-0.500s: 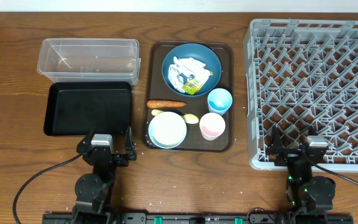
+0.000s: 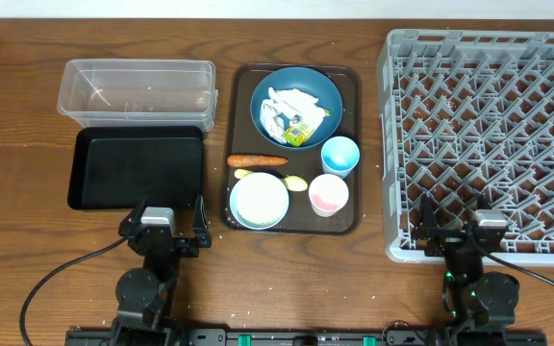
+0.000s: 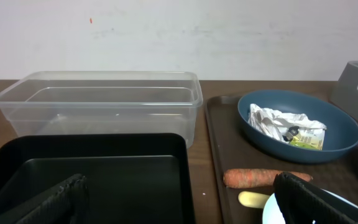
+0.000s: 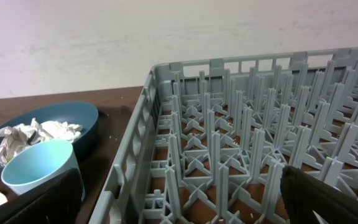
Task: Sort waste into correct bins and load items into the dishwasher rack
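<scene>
The dark blue plate (image 2: 327, 94) holds crumpled white paper (image 2: 285, 104) and a yellow-green packet (image 2: 299, 135). Below it lie an orange carrot (image 2: 256, 161), a white bowl (image 2: 259, 200), a light blue cup (image 2: 339, 155) and a pink cup (image 2: 328, 194). At left are the clear tub (image 2: 138, 88) and the black tray (image 2: 138, 168), both empty. The grey rack (image 2: 489, 115) fills the right side. My left gripper (image 2: 164, 223) (image 3: 182, 199) stands open at the black tray's near edge. My right gripper (image 2: 455, 229) (image 4: 182, 193) is open over the rack's near left corner.
The dishes and carrot rest on a dark brown serving tray (image 2: 354, 82) between the bins and the rack. Two pale yellow bits (image 2: 296, 184) lie beside the bowl. A wall rises behind the table. Bare wood runs along the front edge.
</scene>
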Controlling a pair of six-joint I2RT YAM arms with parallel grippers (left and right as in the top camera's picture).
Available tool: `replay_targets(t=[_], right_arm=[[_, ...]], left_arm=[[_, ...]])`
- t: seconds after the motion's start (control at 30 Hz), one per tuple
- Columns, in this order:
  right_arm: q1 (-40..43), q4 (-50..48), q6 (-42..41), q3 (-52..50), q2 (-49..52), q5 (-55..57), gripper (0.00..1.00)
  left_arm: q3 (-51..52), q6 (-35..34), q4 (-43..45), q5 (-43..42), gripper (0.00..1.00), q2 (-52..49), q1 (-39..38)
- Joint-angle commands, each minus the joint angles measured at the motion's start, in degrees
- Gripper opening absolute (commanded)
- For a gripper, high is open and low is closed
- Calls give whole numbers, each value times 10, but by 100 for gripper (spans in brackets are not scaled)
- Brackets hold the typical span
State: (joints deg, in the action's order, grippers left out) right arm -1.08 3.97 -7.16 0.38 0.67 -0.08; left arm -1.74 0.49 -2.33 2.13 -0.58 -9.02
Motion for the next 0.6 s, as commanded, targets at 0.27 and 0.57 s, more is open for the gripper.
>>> replay_targets(t=[0.27, 0.57], right_arm=[[6, 1, -5, -1, -3, -2, 99], [6, -147, -5, 1, -3, -88, 99]], left_arm=[[15, 10, -12, 15, 97, 3, 3], [7, 10, 90, -67, 97, 3, 3]])
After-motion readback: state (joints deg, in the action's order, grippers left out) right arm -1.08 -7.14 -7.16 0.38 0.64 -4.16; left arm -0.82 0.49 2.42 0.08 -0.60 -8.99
